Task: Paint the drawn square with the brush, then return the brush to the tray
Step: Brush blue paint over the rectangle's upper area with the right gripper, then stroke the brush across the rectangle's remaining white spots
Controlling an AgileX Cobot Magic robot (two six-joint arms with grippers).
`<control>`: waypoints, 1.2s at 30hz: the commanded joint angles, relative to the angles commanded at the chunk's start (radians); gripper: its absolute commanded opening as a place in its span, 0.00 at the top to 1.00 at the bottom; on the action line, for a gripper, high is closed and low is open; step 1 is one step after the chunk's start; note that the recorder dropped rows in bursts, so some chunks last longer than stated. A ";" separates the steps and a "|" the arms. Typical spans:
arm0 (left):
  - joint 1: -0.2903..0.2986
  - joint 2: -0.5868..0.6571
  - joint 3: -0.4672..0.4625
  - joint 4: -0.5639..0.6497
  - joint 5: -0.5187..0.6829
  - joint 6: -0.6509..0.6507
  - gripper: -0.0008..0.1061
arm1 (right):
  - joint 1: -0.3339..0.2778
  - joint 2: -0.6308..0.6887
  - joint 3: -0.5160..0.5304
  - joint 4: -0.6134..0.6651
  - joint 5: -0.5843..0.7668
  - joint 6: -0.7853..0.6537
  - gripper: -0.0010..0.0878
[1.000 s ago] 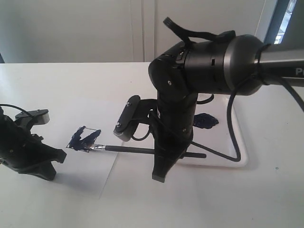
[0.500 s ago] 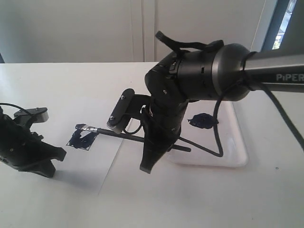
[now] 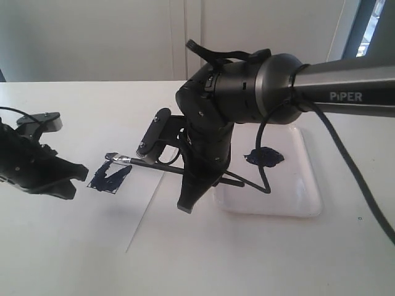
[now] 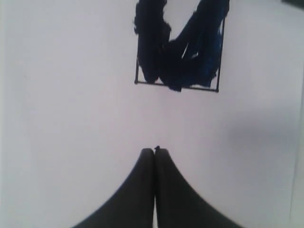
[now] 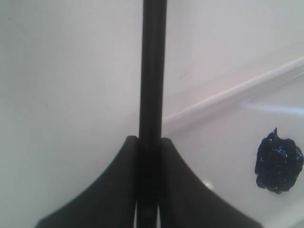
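The drawn square on the white paper is smeared with dark blue paint. My right gripper is shut on the black handle of the brush. The brush points left, its silver ferrule and tip lifted just above the square's far edge. The white tray lies to the right with its dark paint blob. My left gripper is held shut above the paper just left of the square, holding nothing.
The white paper sheet covers the left part of the white table. My right arm's thick body and its cable hang over the tray's left edge. A wall stands behind the table.
The brush tip has swept from the square's near-right corner across it and lifted at its far edge. My right arm moved left and back. My left gripper shifted slightly.
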 joint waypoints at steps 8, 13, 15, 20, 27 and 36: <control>0.000 0.063 -0.003 0.038 0.000 -0.029 0.99 | 0.000 0.002 0.000 0.009 0.023 -0.003 0.99; 0.000 0.072 -0.003 0.038 -0.004 -0.029 0.99 | 0.000 0.004 0.000 0.011 0.020 -0.020 0.99; 0.000 0.090 -0.003 0.038 0.009 -0.029 0.99 | 0.000 0.006 0.000 0.011 0.020 -0.026 0.99; 0.000 0.124 -0.003 0.038 0.021 -0.029 0.99 | 0.000 0.006 0.000 0.011 0.020 -0.033 0.99; 0.000 0.128 -0.003 0.038 0.011 -0.033 0.99 | 0.000 0.006 0.000 0.054 0.028 -0.096 0.99; 0.000 0.136 -0.003 0.038 0.013 -0.033 0.99 | 0.000 0.006 0.000 0.129 0.097 -0.177 0.99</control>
